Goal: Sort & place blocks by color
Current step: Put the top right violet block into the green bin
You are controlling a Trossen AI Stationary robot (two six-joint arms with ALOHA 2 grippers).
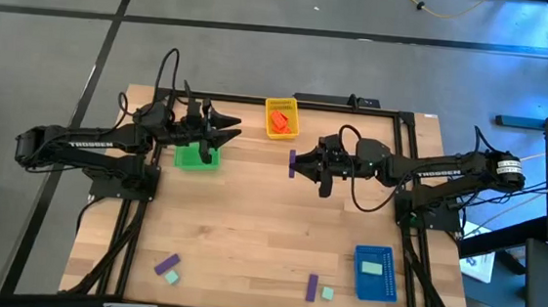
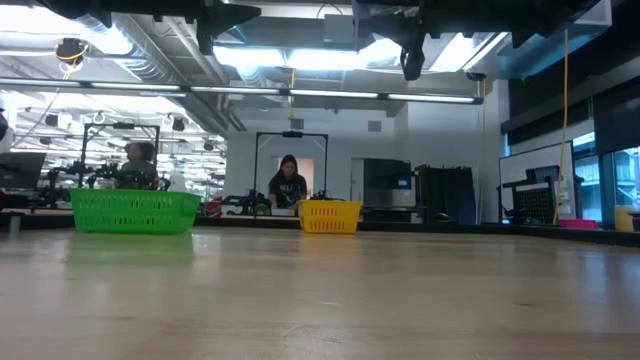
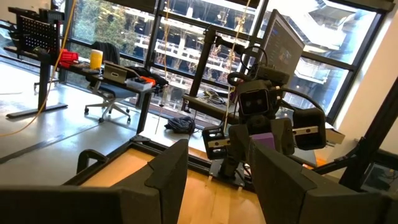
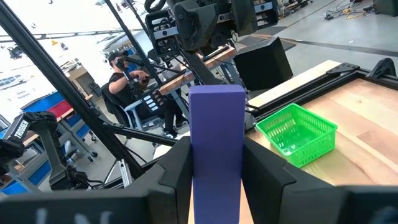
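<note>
Both arms are up off the table (image 1: pixel 269 212) here. The right gripper (image 1: pixel 295 162) is holding a purple block (image 1: pixel 293 162) upright between its fingers, hanging in the air just below the yellow tray (image 1: pixel 281 117). In the right wrist view the block (image 4: pixel 216 149) stands tall between the two dark fingers (image 4: pixel 173 171), pinched on both sides.

The left gripper (image 1: pixel 225 126) hovers left of the yellow tray, right over the green tray (image 1: pixel 196 157). Its fingers (image 3: pixel 163 177) are spread apart with nothing between them.

Where the blocks are, all going off the yellow tray:
- orange-red ones sit inside it
- a mint one (image 1: pixel 372 268) lies in the blue tray (image 1: pixel 375 273), far off at the opposite, near-right part of the table
- a purple one (image 1: pixel 311 287) and a mint one (image 1: pixel 328 293) lie side by side on the bare table, just left of the blue tray
- another purple (image 1: pixel 166 263) and mint (image 1: pixel 173 277) pair is at the near-left corner, touching or almost touching, can't quite tell

The green tray looks like it has nothing in it, though the left gripper covers part of it from above.

Low view shows the green tray (image 2: pixel 135 211) and yellow tray (image 2: pixel 329 216) at the far edge, and a person (image 2: pixel 288 186) in the room behind them.
</note>
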